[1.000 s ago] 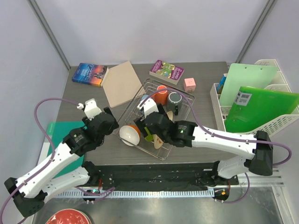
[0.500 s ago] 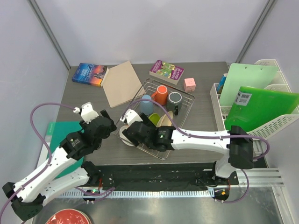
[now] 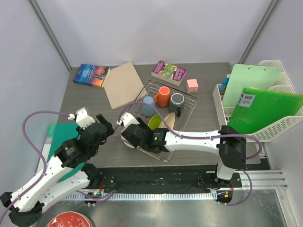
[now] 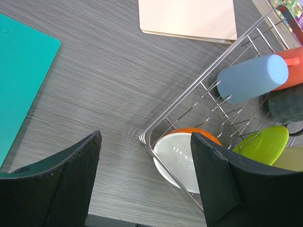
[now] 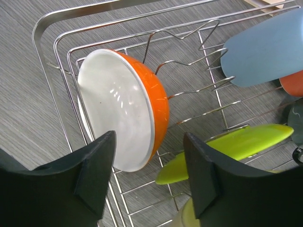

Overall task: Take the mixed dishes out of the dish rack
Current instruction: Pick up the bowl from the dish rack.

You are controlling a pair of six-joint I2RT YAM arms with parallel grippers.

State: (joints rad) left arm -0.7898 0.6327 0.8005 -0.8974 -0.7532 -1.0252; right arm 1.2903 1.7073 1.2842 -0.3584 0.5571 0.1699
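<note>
Currently nothing legible: the white barcode sticker (image 3: pixel 246 98) on the bright green folder (image 3: pixel 270 109) in the white basket (image 3: pixel 284 125) is too small to read. The covers of the blue book (image 3: pixel 91 74) and the purple book (image 3: pixel 169 72) show no readable title.

Worktop (image 3: pixel 94 106): dark grey wood-grain laminate, pale panel walls on three sides. A teal mat (image 4: pixel 19 80) lies at its left edge, and a tan board (image 3: pixel 124 85) lies just left of the dish rack (image 3: pixel 188 106).

Rack sits mid-worktop and holds the mixed dishes:
- light blue mug (image 4: pixel 252 78), orange mug (image 3: pixel 163 96) and dark grey mug (image 3: pixel 177 100) at the far end
- lime green plate (image 5: pixel 227 149) and beige plate (image 3: pixel 166 123) on edge among the prongs
- white-and-orange bowl (image 5: pixel 123 123) on edge in the near-left corner

Left gripper (image 4: pixel 142 189): jaws spread wide, empty, above bare worktop just outside that corner.

Right gripper (image 5: pixel 144 182): jaws wide apart, holding nothing, over the bowl's lower rim. Contact cannot be judged.
</note>
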